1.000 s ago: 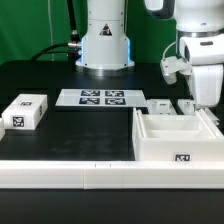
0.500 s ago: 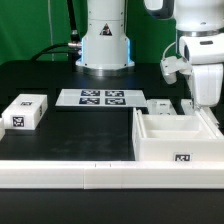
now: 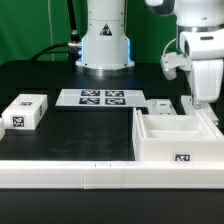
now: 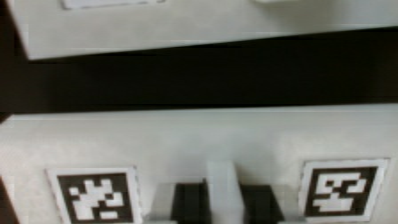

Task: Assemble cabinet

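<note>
Over on the exterior view's left, a small tagged white block (image 3: 25,110) sits on the table (image 3: 85,130). The marker board (image 3: 100,97) lies mid-table, with a second block (image 3: 160,104) just right of it. On the right stands the cabinet (image 3: 177,137), compartments facing up. The arm (image 3: 205,60) hangs over its far right wall, and the fingers (image 4: 189,203) straddle a white ridge. It is clamped, not loose.

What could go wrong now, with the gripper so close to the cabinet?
1. The gripper hangs at the cabinet's far corner on the exterior view's right. A small misalignment could push the cabinet.
2. If the cabinet shifts, it might bump the small block just behind it.
</note>
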`<act>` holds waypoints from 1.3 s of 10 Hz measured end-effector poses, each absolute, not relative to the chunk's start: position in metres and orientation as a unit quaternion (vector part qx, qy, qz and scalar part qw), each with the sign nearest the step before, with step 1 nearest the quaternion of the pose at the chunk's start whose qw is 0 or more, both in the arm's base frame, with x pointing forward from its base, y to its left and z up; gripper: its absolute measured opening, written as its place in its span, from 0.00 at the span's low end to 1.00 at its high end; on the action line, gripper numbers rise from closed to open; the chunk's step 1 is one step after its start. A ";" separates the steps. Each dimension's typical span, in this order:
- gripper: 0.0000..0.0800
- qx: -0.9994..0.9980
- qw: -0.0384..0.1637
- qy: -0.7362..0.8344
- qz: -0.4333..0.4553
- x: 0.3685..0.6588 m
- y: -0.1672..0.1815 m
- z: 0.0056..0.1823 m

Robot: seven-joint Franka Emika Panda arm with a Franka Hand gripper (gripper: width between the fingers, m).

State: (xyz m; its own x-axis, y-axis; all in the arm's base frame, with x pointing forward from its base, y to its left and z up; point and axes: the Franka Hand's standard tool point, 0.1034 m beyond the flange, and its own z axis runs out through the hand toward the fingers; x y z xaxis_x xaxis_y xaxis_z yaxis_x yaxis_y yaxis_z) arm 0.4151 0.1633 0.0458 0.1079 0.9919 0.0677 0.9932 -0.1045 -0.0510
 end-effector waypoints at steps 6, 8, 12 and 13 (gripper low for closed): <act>0.09 -0.747 0.031 -0.664 -0.003 0.426 0.119 0.062; 0.09 -0.748 0.031 -0.663 -0.005 0.432 0.118 0.061; 0.09 -0.753 0.029 -0.658 -0.013 0.447 0.116 0.062; 0.09 -0.753 0.030 -0.658 -0.012 0.445 0.116 0.061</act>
